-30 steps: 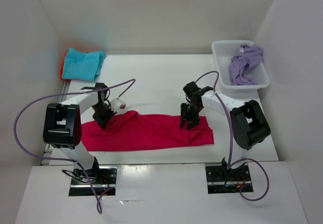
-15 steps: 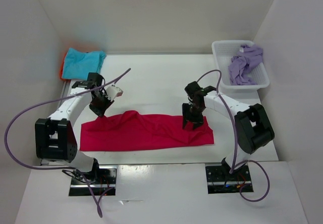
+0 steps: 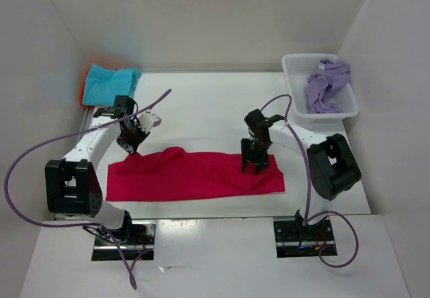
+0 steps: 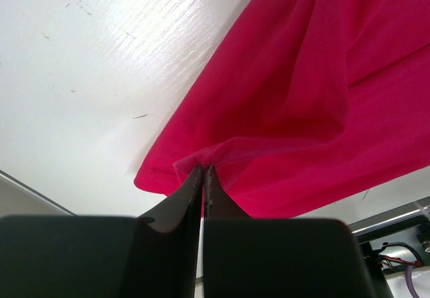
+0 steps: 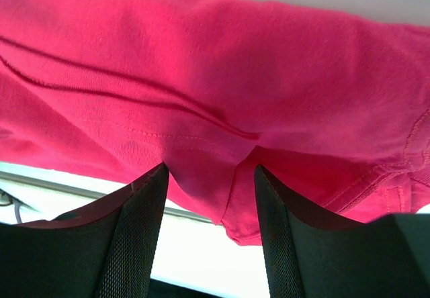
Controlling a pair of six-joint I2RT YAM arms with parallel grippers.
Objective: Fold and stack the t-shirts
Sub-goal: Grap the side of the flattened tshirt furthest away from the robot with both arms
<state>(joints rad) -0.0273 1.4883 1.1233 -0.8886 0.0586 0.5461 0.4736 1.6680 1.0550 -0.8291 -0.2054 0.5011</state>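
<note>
Plainly the magenta-red t-shirt [image 3: 195, 175], spread on the table [image 3: 201, 103] between the arms, is light, limp cloth (it sags, never holds shape), best pinched at hem corners: the left gripper [image 3: 131, 143] is clamped on its left edge, while the right gripper [image 3: 254, 166] gapes over a fold.

A: The magenta-red t-shirt [image 3: 195, 175] looks like soft, matt knit cloth, creased, with stitched hems.
B: Agreed. The surface [image 3: 201, 103] under it is white, smooth and slightly glossy, with fine scratches.
A: The fingers [image 5: 134, 231] of the right hand [image 5: 209, 169] are black, with a rough, woven-looking face.
B: The basket [image 3: 294, 93] at the far right corner is white plastic mesh. The lavender t-shirt [image 3: 326, 83] in it is matt cloth.
</note>
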